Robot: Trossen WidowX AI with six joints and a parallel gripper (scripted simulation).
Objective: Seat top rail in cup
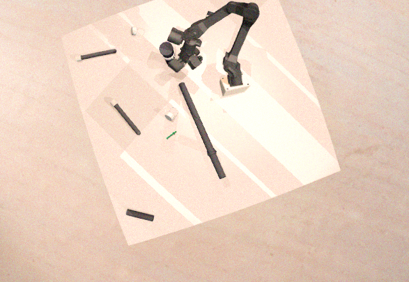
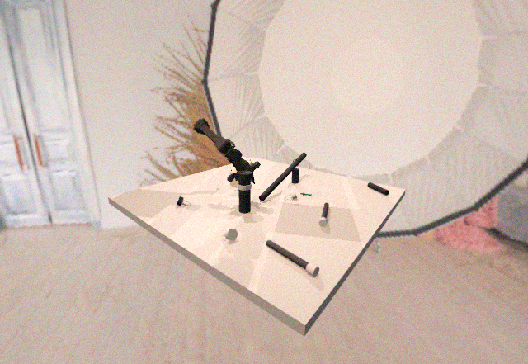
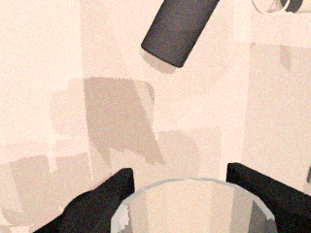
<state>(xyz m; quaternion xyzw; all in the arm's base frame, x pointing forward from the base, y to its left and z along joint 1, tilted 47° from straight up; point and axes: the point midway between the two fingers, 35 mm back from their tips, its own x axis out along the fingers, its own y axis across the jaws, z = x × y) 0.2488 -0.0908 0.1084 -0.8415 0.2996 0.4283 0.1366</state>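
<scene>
Jaws gripping cup (image 3: 194, 220), rail (image 3: 189, 10) slanting cupward

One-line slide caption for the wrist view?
Gripper shut on translucent rail-end cup, the dark rail's cut end lying ahead, unseated.

Rail (image 1: 201, 129): dark, matt, smooth, metal-like. Cup (image 3: 194, 227): pale, translucent, glossy, glassy look. Gripper (image 3: 190, 216) fingers: matt black, plastic-looking. Table (image 2: 272, 295): pale matt board, smooth.
</scene>
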